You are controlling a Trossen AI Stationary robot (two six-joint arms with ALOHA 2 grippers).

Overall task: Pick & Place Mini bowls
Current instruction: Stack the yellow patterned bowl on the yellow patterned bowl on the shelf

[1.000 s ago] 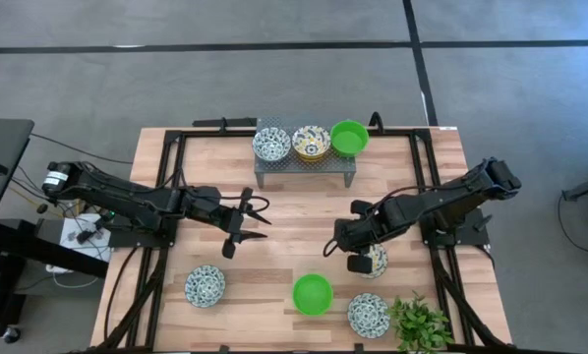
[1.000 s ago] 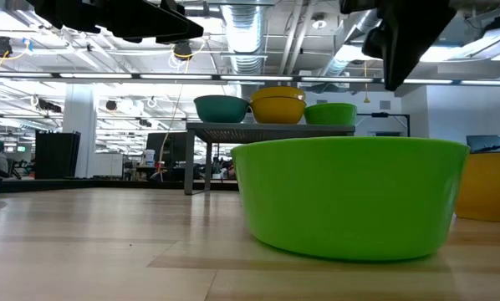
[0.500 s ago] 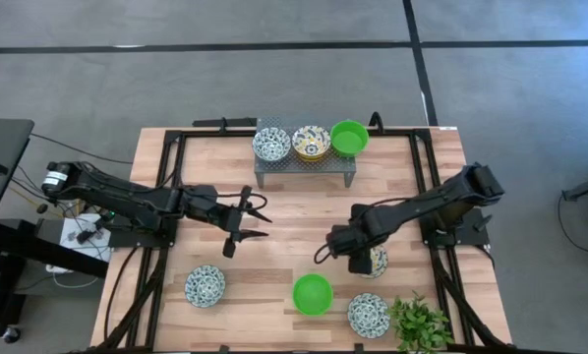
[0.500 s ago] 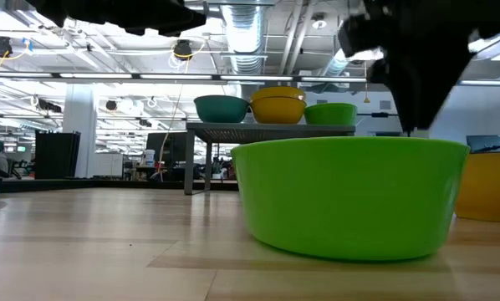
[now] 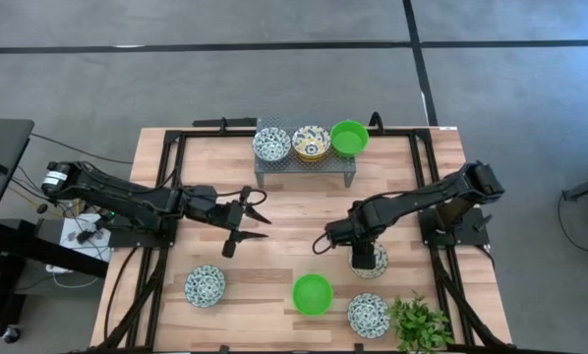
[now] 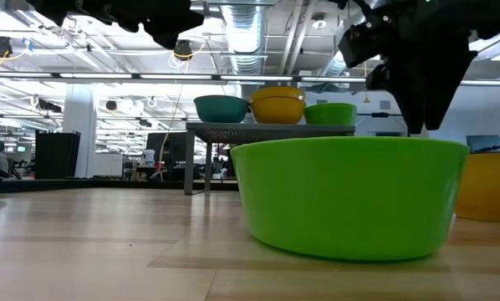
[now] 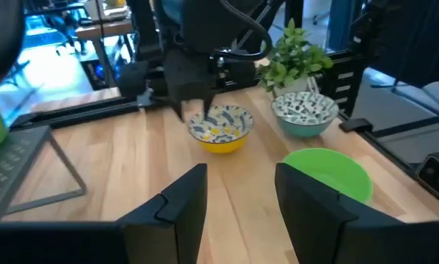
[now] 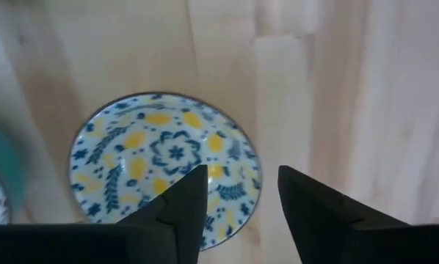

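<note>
Wooden surface (image 5: 274, 265) holds the yellow bowl (image 8: 164, 172); right tool (image 8: 234, 202), open and empty, should straddle its rim squarely; left tool (image 5: 243, 221) waits open, empty.

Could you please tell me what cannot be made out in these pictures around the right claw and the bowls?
- Yellow patterned bowl: in the high view the right claw covers most of it.
- Whether that claw touches the bowl: no view settles it.
- Lone green bowl: in the low view it fills the foreground, hiding the table behind it.
- Patterns of the three bowls on the metal stand: too small in the high view.
</note>
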